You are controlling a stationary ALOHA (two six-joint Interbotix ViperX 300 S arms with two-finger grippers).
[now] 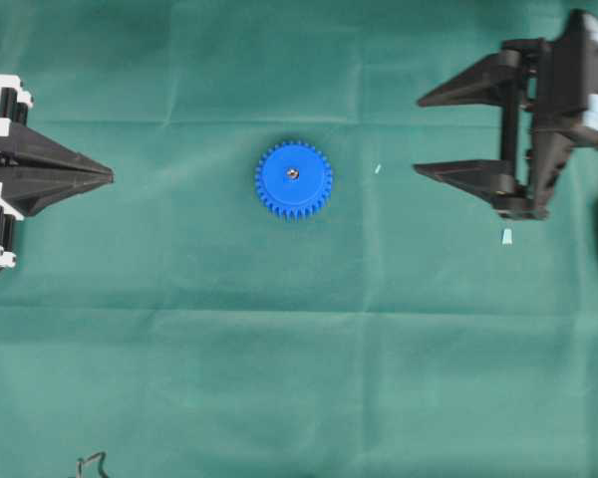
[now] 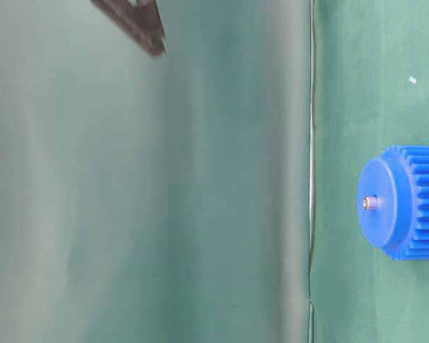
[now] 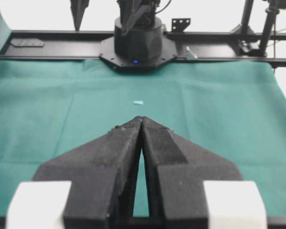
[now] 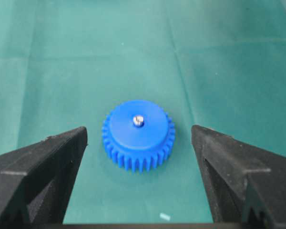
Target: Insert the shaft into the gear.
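The shaft (image 4: 138, 120) already stands in the centre hole of the gear (image 4: 138, 135), its tip poking above the hub. Your right claw (image 1: 416, 134) hangs wide open and empty, well clear of the gear; your left claw (image 1: 110, 177) sits closed, empty. Withdraw without bumping the gear.

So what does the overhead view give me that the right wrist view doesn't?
Overhead alone: the left gripper, jaws shut, well left of the gear, and a pale wedge near the right arm. Right wrist alone: a close look at the shaft sticking up from the hub. Both: gear, seated shaft, and the right gripper, jaws open and apart from the gear.
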